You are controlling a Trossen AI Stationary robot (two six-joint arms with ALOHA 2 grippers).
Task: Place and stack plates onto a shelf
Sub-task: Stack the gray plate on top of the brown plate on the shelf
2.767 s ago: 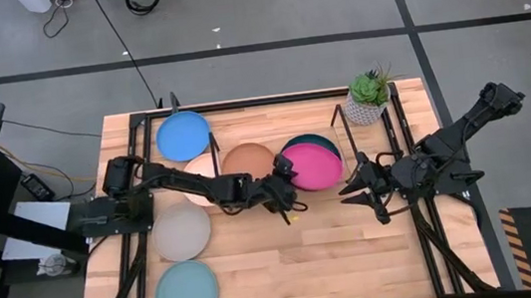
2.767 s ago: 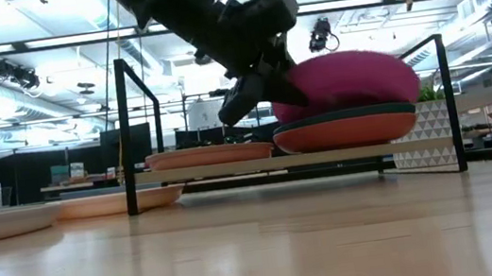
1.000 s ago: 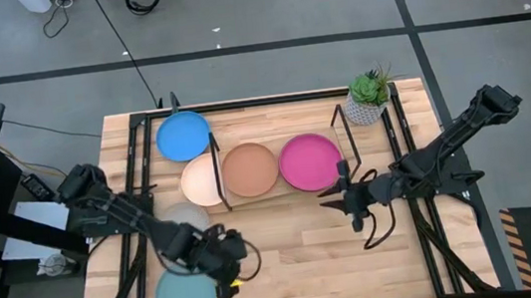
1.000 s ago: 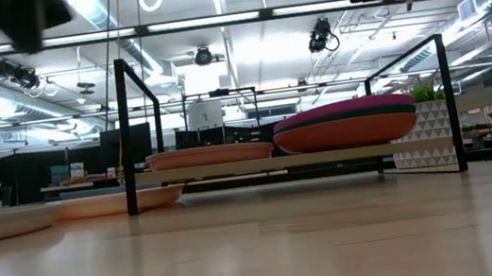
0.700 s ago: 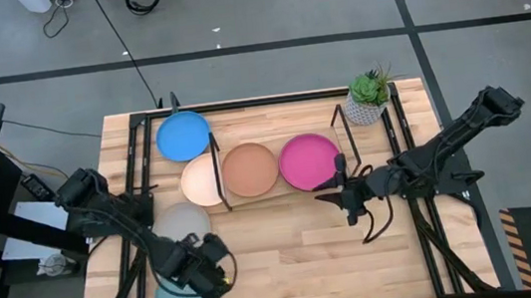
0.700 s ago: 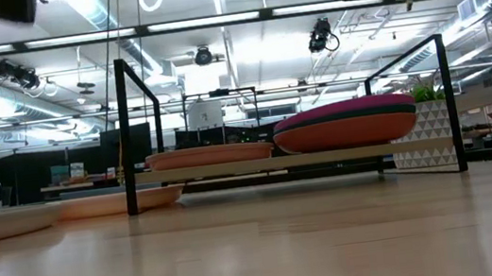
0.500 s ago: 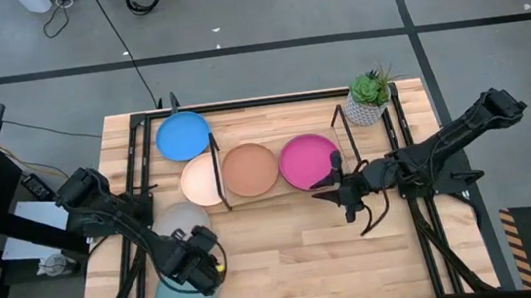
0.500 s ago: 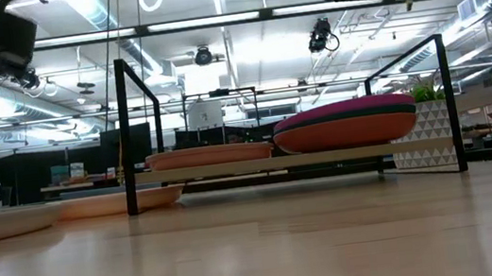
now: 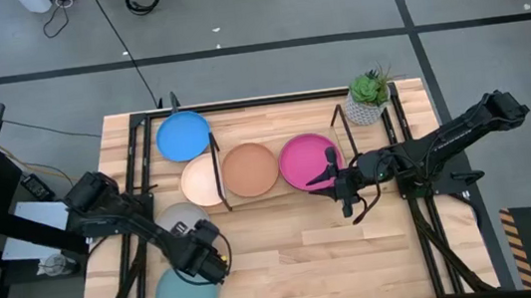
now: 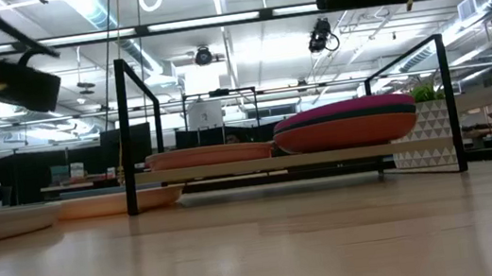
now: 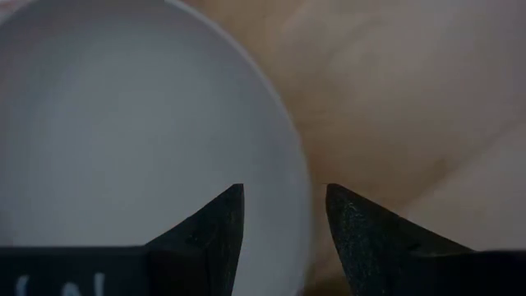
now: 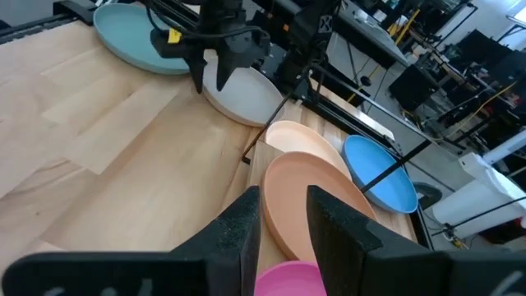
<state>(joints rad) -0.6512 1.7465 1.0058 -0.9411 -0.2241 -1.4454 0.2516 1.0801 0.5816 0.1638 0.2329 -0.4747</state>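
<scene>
The shelf (image 9: 281, 195) stood on the table (image 9: 308, 254) carrying two piles — a salmon plate (image 9: 249, 169) on its left half and a magenta plate (image 9: 308, 161) topping an orange-and-dark-teal stack (image 10: 348, 130) on its right half. Off the shelf's left end lay the cream plate (image 9: 199, 182), touching the frame, with the bright blue plate (image 9: 183, 135) beyond it. Nearer the table's front, left of the shelf, sat the grey plate (image 9: 177, 222) and the light teal plate (image 9: 184, 297). The left gripper (image 9: 210, 259) hung between those two, over the grey plate's rim (image 11: 279, 164), fingers (image 11: 215, 226) parted and holding nothing. The right gripper (image 9: 335, 183) hovered at the shelf's right front corner, beside the magenta plate, its fingers (image 12: 244, 222) slightly apart — empty. A potted plant (image 9: 368, 97) stood behind the shelf's right end.
</scene>
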